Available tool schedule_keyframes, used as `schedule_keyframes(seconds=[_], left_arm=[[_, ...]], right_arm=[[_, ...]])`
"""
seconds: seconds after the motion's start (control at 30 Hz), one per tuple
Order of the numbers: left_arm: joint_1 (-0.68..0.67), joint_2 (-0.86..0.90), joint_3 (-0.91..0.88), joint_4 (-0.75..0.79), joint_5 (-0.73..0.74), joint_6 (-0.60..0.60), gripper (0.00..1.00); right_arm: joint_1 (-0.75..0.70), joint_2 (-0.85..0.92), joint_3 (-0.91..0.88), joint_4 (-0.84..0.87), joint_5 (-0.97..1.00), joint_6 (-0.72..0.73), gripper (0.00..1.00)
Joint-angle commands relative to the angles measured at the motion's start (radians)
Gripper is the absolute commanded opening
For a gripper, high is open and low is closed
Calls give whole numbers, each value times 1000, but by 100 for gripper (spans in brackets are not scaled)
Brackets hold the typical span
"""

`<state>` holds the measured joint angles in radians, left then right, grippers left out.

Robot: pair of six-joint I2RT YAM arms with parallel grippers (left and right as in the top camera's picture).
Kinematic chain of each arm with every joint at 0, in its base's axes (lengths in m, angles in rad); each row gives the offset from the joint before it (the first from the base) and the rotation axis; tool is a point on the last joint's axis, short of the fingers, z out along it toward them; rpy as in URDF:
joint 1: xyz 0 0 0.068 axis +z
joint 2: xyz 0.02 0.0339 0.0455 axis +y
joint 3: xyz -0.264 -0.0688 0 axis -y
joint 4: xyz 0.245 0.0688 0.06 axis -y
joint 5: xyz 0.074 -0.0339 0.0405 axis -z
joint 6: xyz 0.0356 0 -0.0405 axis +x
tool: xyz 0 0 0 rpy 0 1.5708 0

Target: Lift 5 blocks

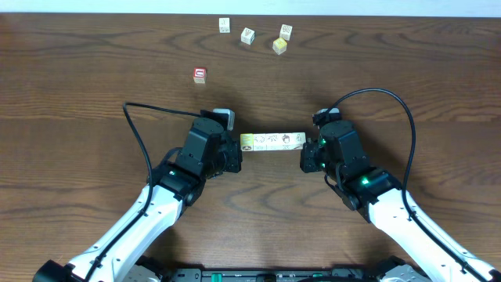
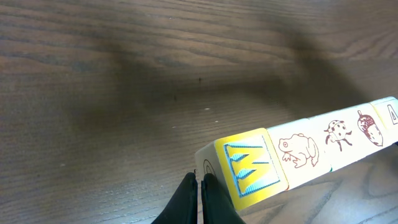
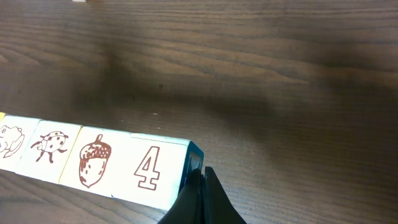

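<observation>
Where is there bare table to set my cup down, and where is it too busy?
Bare wood: the wide left side beyond the red cube, the right side beyond the right arm, and the band between the four loose cubes and the row of blocks. Crowded: the middle, where the left gripper and right gripper press that row's ends.

Overhead cam: fixed, straight down on the bench (image 1: pixel 78 63), far off, my 2 arms entering from the bottom edge. Left wrist cam: very close, low, looking past my left gripper (image 2: pixel 199 182) at the yellow end of the row of blocks (image 2: pixel 298 152). Right wrist cam: equally close, past my right gripper (image 3: pixel 202 174), at the "4" end. All 3 share that row.
</observation>
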<state>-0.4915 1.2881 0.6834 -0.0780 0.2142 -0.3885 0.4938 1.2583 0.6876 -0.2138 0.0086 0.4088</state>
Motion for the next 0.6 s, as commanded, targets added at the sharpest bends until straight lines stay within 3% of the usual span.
schedule_keyframes(seconds=[0.0, 0.57], left_arm=[[-35, -29, 57, 31, 175, -5, 7], [-35, -37, 57, 27, 174, -5, 7]], right_arm=[[71, -12, 46, 19, -216, -6, 1], [71, -12, 46, 19, -216, -6, 1]])
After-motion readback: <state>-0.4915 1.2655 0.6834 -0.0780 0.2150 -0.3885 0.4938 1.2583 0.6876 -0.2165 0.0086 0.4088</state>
